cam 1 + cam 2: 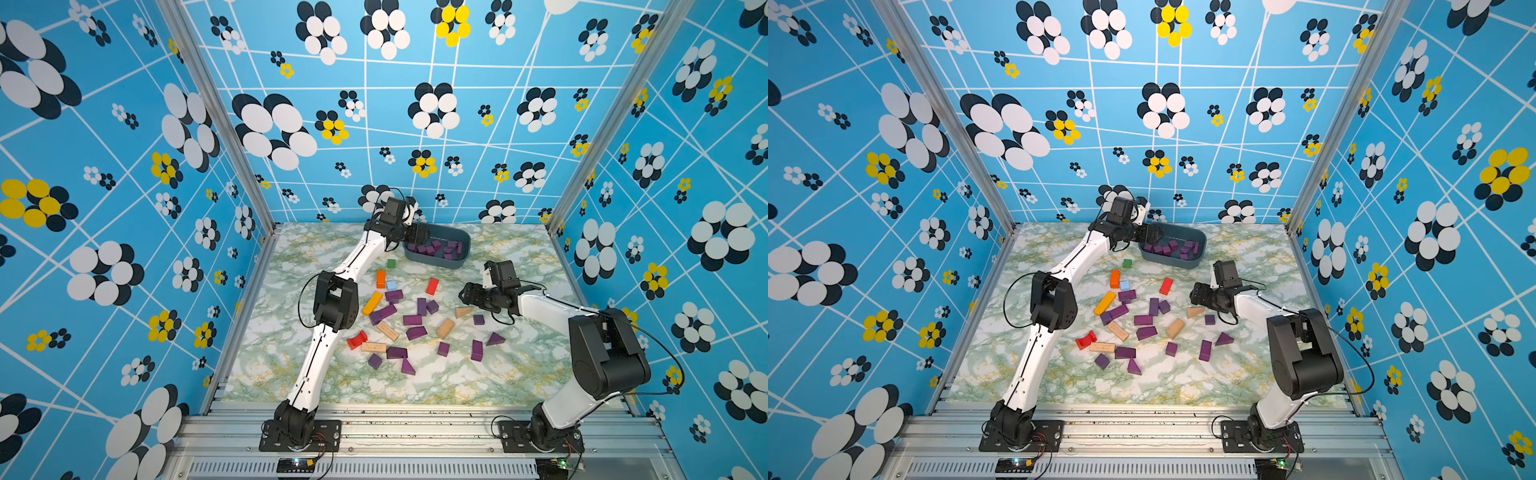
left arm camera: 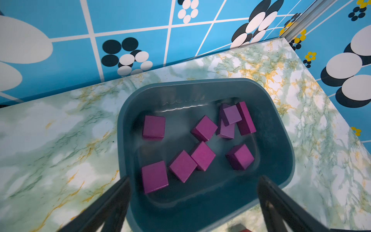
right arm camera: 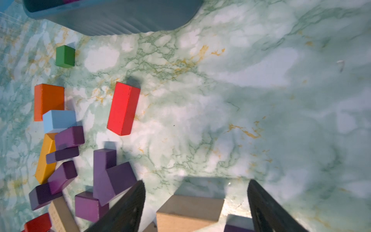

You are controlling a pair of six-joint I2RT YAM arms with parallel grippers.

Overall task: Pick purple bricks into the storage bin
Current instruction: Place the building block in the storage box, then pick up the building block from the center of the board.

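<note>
The storage bin [image 1: 436, 262] stands at the back of the marble table, with several purple bricks [image 2: 153, 127] lying in it. My left gripper [image 2: 194, 180] hangs open over the bin's near end, nothing between its jaws; in a top view the left gripper [image 1: 1152, 233] is at the bin's left rim. More purple bricks [image 1: 415, 332] lie scattered mid-table. My right gripper [image 3: 196, 183] is open and empty, low over a tan wedge [image 3: 188, 211], right of the pile. A purple cube [image 1: 478, 319] sits just beside that wedge.
Among the purple ones lie a green cube [image 1: 391, 263], an orange block [image 1: 380, 278], a light blue cube [image 1: 391, 285], a red bar [image 1: 432, 286], a yellow bar [image 1: 372, 302], a red arch [image 1: 356, 340] and tan blocks [image 1: 445, 328]. Patterned walls enclose three sides.
</note>
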